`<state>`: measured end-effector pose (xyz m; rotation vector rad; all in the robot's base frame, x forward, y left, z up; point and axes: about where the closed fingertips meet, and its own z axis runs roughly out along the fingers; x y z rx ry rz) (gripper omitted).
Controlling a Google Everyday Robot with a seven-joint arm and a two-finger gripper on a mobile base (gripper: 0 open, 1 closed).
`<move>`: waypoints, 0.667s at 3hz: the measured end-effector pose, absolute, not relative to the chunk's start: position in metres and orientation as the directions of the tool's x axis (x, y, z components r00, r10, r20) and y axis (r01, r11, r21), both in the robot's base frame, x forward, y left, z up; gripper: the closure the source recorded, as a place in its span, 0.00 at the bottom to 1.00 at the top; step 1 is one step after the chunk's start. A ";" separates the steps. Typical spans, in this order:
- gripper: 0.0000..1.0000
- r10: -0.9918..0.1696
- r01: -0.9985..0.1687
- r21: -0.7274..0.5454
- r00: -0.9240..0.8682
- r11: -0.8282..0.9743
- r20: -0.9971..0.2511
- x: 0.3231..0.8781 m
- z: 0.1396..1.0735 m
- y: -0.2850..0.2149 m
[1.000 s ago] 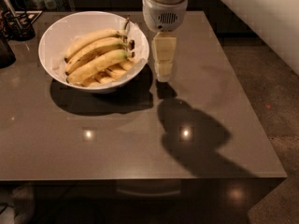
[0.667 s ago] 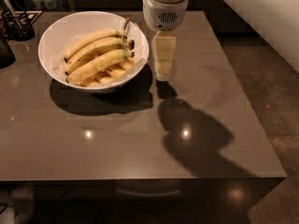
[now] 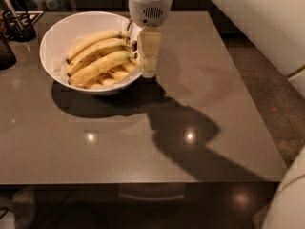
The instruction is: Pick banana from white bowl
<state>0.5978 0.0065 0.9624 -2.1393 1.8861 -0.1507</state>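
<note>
The white bowl [image 3: 52, 46] stands on the far left part of the grey table [image 3: 143, 142]. Three long yellow bananas lie in it side by side over several short ones. The banana [image 3: 100, 66], the thickest, is the nearest of the long ones, its right end by the bowl's right rim. My gripper [image 3: 148, 56] hangs from the white wrist [image 3: 150, 6] straight down at the bowl's right rim, close to the right ends of the bananas. I see nothing held in it.
A black holder with utensils [image 3: 19, 25] and a dark object [image 3: 5, 54] stand at the table's far left. The table's right edge [image 3: 248, 89] borders speckled floor and passes under my white arm. A white rounded shape [image 3: 290, 199] is at the lower right.
My gripper has moved left, from beside the bowl to right at its rim by the banana ends. Its shadow on the table has moved left too.
</note>
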 end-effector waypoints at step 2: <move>0.11 -0.979 -0.965 -0.253 0.118 -0.074 -0.166 0.607 0.963 0.052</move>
